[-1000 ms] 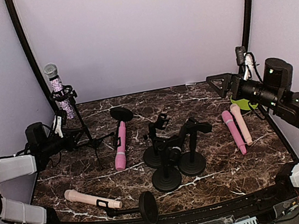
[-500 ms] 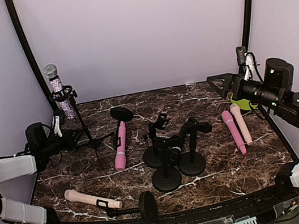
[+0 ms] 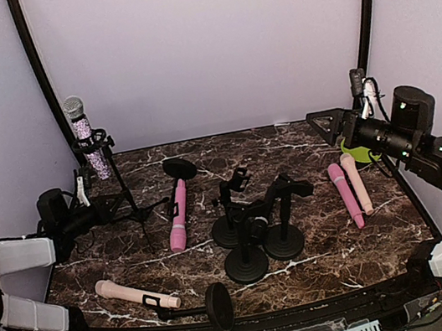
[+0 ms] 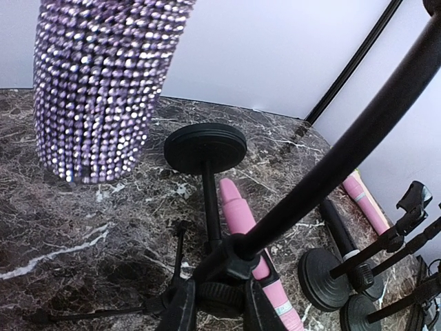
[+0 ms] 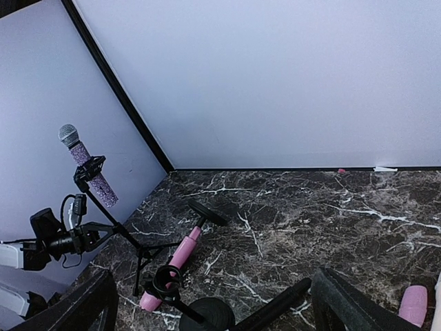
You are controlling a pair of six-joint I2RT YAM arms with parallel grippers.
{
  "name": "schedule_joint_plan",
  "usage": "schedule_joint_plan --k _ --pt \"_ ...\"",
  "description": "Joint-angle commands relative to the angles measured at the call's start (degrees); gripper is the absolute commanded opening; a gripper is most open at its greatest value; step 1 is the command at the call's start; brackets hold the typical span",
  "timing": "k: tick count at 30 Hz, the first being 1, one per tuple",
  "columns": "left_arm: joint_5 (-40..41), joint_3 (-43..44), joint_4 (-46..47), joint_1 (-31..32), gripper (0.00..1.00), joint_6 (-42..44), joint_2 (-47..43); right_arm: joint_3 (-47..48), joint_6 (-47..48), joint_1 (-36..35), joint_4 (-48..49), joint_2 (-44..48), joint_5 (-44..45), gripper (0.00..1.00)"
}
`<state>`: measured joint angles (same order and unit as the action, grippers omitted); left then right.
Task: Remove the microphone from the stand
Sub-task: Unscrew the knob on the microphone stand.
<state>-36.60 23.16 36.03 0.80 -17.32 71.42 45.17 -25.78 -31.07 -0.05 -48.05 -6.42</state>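
One sequin-covered microphone (image 3: pixel 83 136) is sitting tilted, head up, in the clip (image 3: pixel 92 142) of the tripod stand (image 3: pixel 126 194), which is standing at the far left of the surface (image 3: pixel 326 233). The left pincer (image 4: pixel 220 307) is clamping narrowly on the collar of the stand's pole, above where the legs meet, and appears to be steadying it. The right pincer (image 3: pixel 326 124) is hanging wide and empty, well apart at the right side.

The microphone is likely handling as a stiff, moderately weighty cylinder. Its beaded skin should be giving good friction but may be shedding beads under hard pressure. Take hold on the body above the clip, below the grille.

The dark marbled surface is carrying loose pink microphones (image 3: pixel 178 217) and several short stands (image 3: pixel 250 237). Free room is lying above the clip, toward the pale back wall (image 3: pixel 210 48).
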Motion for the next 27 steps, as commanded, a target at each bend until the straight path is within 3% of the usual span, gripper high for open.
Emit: schedule_joint_plan --k 1,15,24,27 --pt "-5.02 -1.81 -0.33 0.04 0.00 -6.41 2.04 -0.37 -0.57 0.33 1.48 1.08 0.35 0.99" --pt "-7.25 -4.08 6.25 -0.09 0.00 -19.25 6.92 -0.19 -1.25 0.32 1.66 1.57 -0.15 0.99" --pt "-8.52 -5.25 9.45 -0.30 0.00 -22.15 8.87 -0.08 -1.27 0.31 1.38 1.65 -0.15 0.99" --pt "-6.98 -5.58 9.69 -0.55 0.07 -21.84 7.75 -0.08 -1.23 0.31 1.24 1.78 -0.09 0.99"
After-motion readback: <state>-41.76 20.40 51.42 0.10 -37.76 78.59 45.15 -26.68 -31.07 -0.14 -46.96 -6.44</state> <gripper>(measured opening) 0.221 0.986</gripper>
